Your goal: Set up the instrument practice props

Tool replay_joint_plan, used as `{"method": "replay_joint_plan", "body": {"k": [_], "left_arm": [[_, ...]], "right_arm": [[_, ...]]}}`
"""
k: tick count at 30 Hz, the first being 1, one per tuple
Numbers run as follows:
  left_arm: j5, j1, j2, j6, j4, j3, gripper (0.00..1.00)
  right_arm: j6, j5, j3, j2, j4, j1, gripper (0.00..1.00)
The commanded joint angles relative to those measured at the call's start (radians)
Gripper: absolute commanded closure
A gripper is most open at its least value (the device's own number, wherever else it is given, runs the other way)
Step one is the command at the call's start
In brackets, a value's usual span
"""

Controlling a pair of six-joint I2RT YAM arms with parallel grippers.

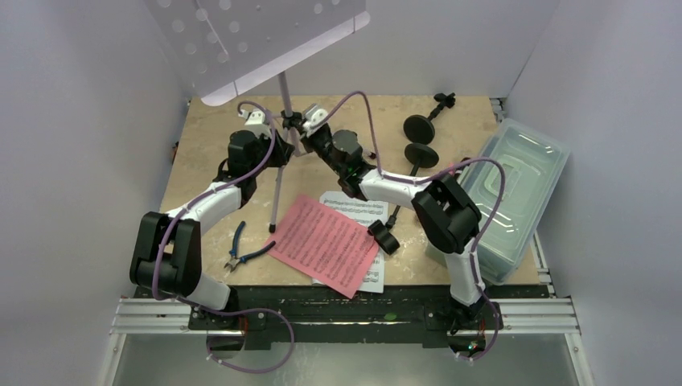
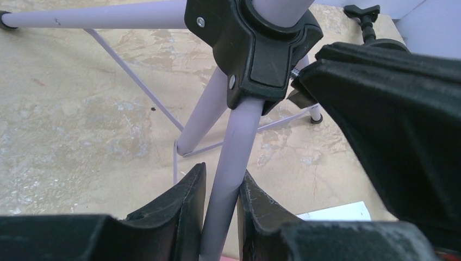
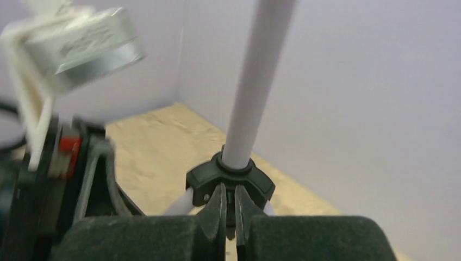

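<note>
The lavender perforated music desk (image 1: pixel 257 40) stands tall on its pole (image 1: pixel 284 92) at the back of the table. My left gripper (image 2: pixel 223 185) is shut on one slim lavender tripod leg (image 2: pixel 231 157) just below the black hub (image 2: pixel 255 49). From the other side, my right gripper (image 3: pixel 230 204) is shut on a small knob at the hub (image 3: pixel 231 182). A pink sheet-music page (image 1: pixel 326 241) lies over a white page (image 1: pixel 354 205) near the front. A black microphone (image 1: pixel 384 237) rests beside them. Two black round-based poles (image 1: pixel 418 129) lie at the back right.
Blue-handled pliers (image 1: pixel 241 249) lie at the front left, near the end of a tripod leg (image 1: pixel 273 213). A clear plastic tub (image 1: pixel 507 193) fills the right edge. Grey walls enclose the tan table (image 1: pixel 193 161) on three sides.
</note>
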Motion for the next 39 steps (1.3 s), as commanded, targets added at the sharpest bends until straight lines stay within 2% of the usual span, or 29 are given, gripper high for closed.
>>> {"method": "replay_joint_plan", "body": {"k": [1, 5, 8, 11, 14, 16, 17, 19, 22, 24, 32, 39], "left_arm": [[-0.038, 0.009, 0.037, -0.086, -0.144, -0.001, 1.00], [-0.037, 0.010, 0.047, -0.086, -0.144, 0.002, 1.00], [-0.038, 0.010, 0.050, -0.083, -0.146, 0.003, 1.00], [-0.047, 0.009, 0.050, -0.076, -0.150, 0.002, 1.00], [-0.056, 0.010, 0.049, -0.067, -0.156, 0.004, 1.00], [-0.061, 0.009, 0.047, -0.062, -0.160, 0.004, 1.00], [-0.065, 0.009, 0.046, -0.060, -0.161, 0.005, 1.00], [-0.068, 0.009, 0.044, -0.055, -0.163, 0.005, 1.00], [-0.072, 0.010, 0.043, -0.046, -0.164, 0.005, 1.00], [-0.075, 0.009, 0.043, -0.036, -0.166, 0.008, 1.00], [-0.088, 0.011, 0.042, 0.029, -0.186, 0.024, 1.00], [-0.121, 0.011, 0.080, 0.163, -0.261, 0.068, 1.00]], "right_arm": [[0.730, 0.046, 0.068, -0.112, -0.368, -0.075, 1.00], [1.326, -0.038, 0.099, -0.101, -0.624, -0.144, 1.00], [1.686, -0.206, 0.094, -0.076, -0.584, -0.173, 1.00], [1.965, -0.255, 0.101, -0.052, -0.517, -0.174, 1.00], [2.161, -0.277, 0.139, -0.031, -0.470, -0.151, 1.00], [2.225, -0.250, 0.153, -0.035, -0.459, -0.140, 0.83], [2.240, -0.236, 0.158, -0.041, -0.459, -0.138, 0.70], [2.258, -0.204, 0.147, -0.055, -0.442, -0.138, 0.39], [2.237, -0.180, 0.078, -0.101, -0.409, -0.138, 0.13], [2.173, -0.167, 0.034, -0.142, -0.425, -0.138, 0.02], [1.835, -0.056, -0.210, -0.354, -0.476, -0.138, 0.01], [1.353, -0.052, -0.284, -0.516, -0.597, -0.142, 0.01]]}}
